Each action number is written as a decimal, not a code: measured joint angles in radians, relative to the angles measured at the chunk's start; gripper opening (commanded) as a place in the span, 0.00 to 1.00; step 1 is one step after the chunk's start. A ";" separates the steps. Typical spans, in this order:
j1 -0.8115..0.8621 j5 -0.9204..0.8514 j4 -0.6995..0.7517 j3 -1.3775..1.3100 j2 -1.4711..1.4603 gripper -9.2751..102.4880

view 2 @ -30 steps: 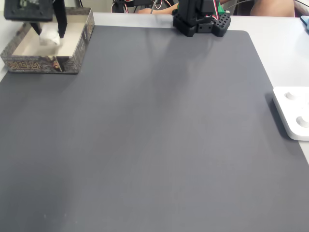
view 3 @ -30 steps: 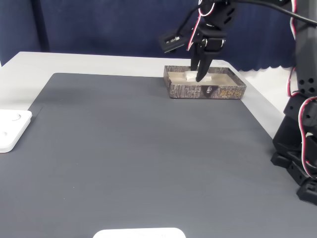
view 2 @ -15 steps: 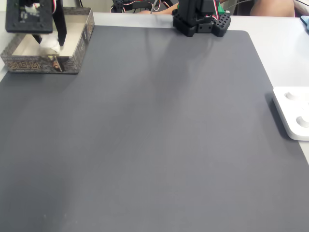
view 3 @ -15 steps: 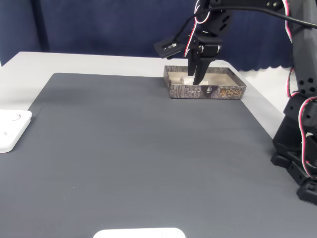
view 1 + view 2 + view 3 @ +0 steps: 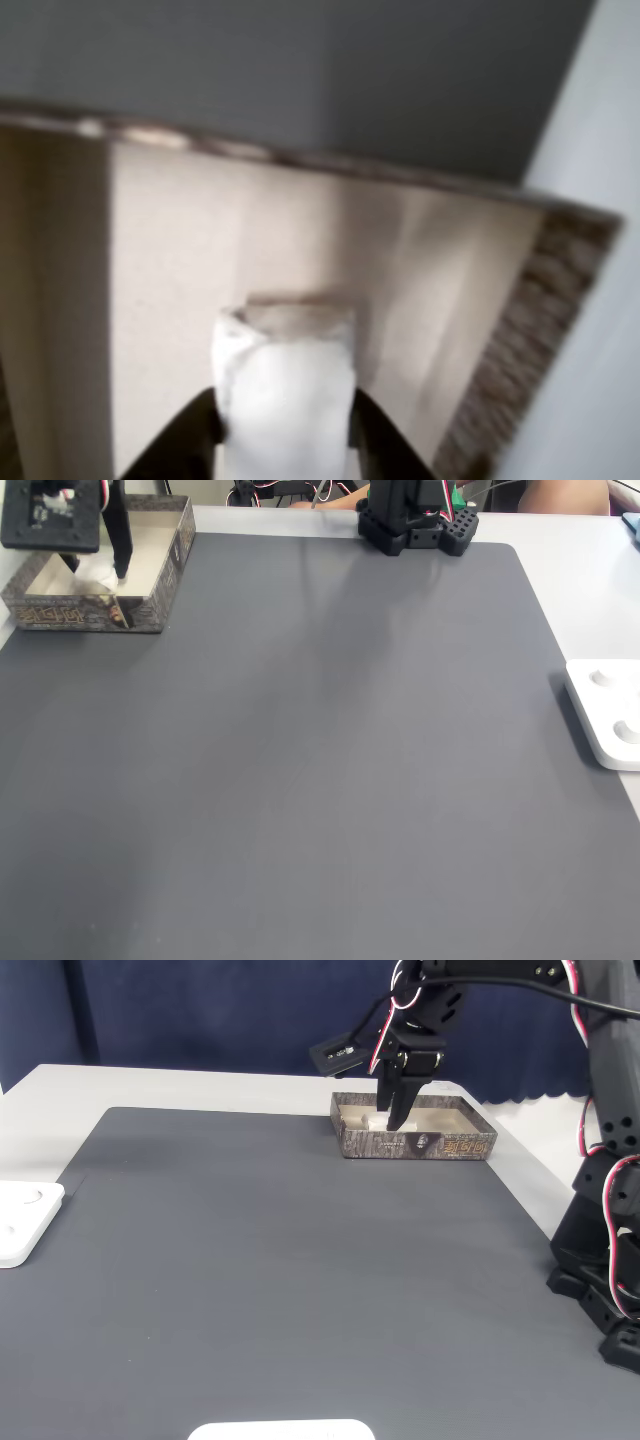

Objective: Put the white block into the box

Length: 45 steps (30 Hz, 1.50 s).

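gripper point(image 5: 285, 425) reaching down inside the box point(image 5: 455, 1146) | jaws closing narrowly on the white block point(image 5: 287, 400), gripping it | block sitting low against the beige floor

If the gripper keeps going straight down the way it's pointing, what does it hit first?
Probably the beige floor of the box. The gripper points down inside it, shut on the white block, so the block would likely touch first; depth is unclear.

A dark grey mat point(image 5: 330, 750) covers most of a pale table point(image 5: 180, 1088). A dark blue curtain point(image 5: 200, 1010) hangs behind the table's far edge in a fixed view. The light is even and soft.
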 measured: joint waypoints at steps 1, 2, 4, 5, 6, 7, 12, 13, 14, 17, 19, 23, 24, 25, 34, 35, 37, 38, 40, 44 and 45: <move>0.000 -0.003 0.000 0.000 0.000 0.32; 0.000 -0.006 0.000 0.000 0.000 0.33; 0.000 -0.012 0.000 0.000 0.000 0.34; 0.000 -0.015 0.000 0.000 0.000 0.35; 0.000 -0.015 0.000 0.000 0.000 0.35; 0.000 -0.015 0.000 0.000 0.000 0.35; 0.000 -0.021 0.000 0.000 0.002 0.34; 0.000 -0.021 0.000 0.000 0.005 0.34; 0.000 -0.021 -0.005 0.000 0.009 0.34; 0.000 -0.028 -0.009 0.000 0.064 0.34; 0.000 -0.040 -0.009 0.000 0.124 0.34; -0.002 -0.094 -0.014 0.058 0.262 0.34; -0.003 -0.110 -0.015 0.083 0.295 0.33; -0.006 -0.126 -0.018 0.107 0.324 0.32; -0.124 -0.391 -0.017 0.448 0.623 0.22; -0.147 -0.426 -0.017 0.488 0.655 0.21; -0.204 -0.492 -0.017 0.563 0.721 0.20; -0.236 -0.523 -0.017 0.600 0.753 0.18; -0.307 -0.595 -0.009 0.670 0.818 0.15; -0.468 -0.770 0.006 0.801 0.940 0.11; -0.512 -0.813 0.009 0.828 0.965 0.10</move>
